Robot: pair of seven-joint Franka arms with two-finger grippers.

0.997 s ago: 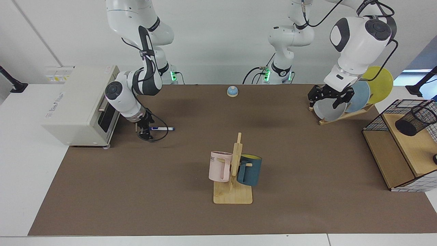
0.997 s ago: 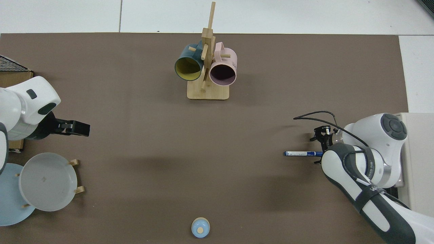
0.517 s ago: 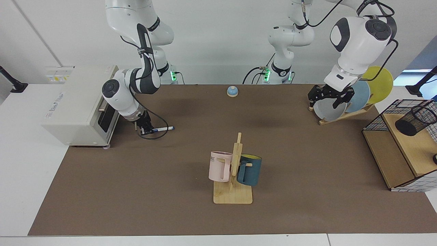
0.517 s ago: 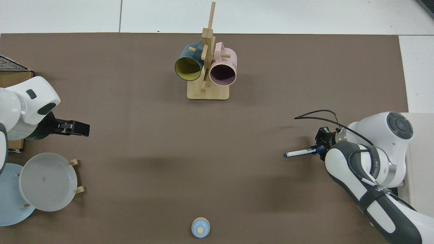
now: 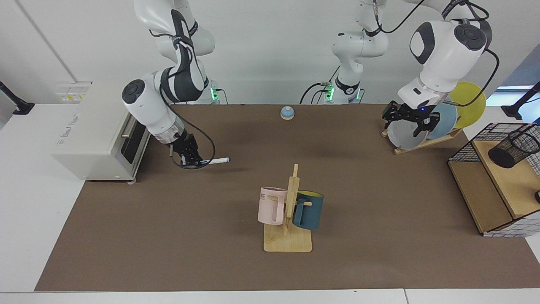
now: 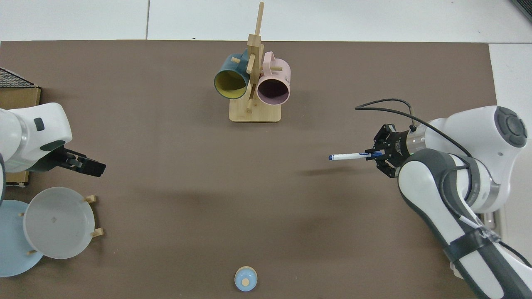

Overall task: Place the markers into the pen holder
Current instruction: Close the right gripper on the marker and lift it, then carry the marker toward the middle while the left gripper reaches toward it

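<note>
One marker (image 5: pixel 215 161) in play, and it's off the table now. The right gripper (image 5: pixel 192 160) has its fingers clamped on the blue end, so the white barrel sticks out sideways toward the middle of the brown mat (image 5: pixel 168 236), roughly level. From above you can see its shadow lying apart from it on the mat, so it's clearly in the air. Half a second back it was lower and closer to the white toaster oven (image 5: pixel 95 131), and a second ago it lay flat on the mat with the gripper just getting onto it. Since then the right arm has lifted and swung out from the oven.

Over on the other side, the left gripper (image 5: pixel 407 120) hangs in front of the plate rack (image 5: pixel 426 141), right by the grey plate (image 5: pixel 400 137), fingers spread and holding nothing. It has barely shifted, just a small tilt of the wrist.

Pen holder (image 5: pixel 512 148) sits upright on the wooden shelf inside the wire basket (image 5: pixel 464 147), well apart from the marker. Mug tree (image 5: pixel 291 211) with the pink mug (image 5: pixel 272 205) and dark blue mug (image 5: pixel 309 210) and the little blue bell (image 5: pixel 287 112) haven't moved.
</note>
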